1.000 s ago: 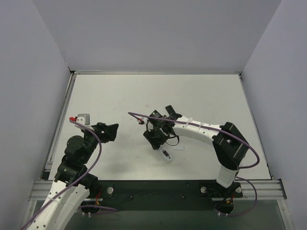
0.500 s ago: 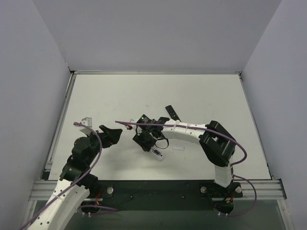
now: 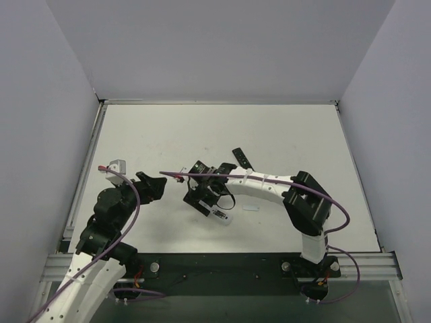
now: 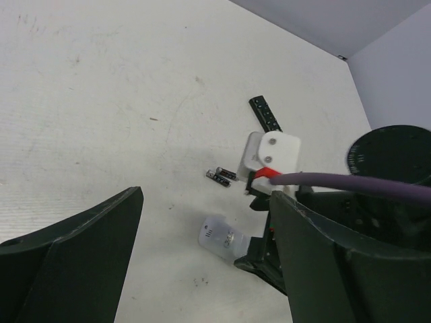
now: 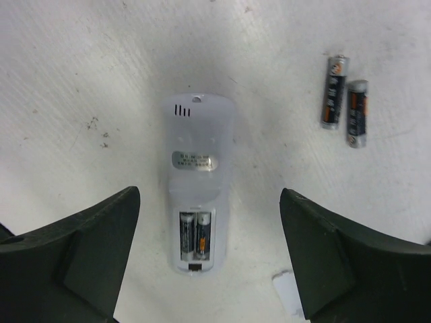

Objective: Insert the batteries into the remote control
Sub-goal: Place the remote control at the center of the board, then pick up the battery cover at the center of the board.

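Right gripper (image 5: 209, 202) wide apart, empty, above remote control (image 5: 199, 151); two batteries (image 5: 195, 237) seated below. Descent needed centring, light contact.

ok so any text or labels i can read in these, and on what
No text reads clearly here.
Print on the silver sticker on the back of the remote control: too small to read.
Markings on the loose batteries: blurred, unreadable.
Markings on the batteries in the compartment: unreadable.
Button marks on the black remote: too small.
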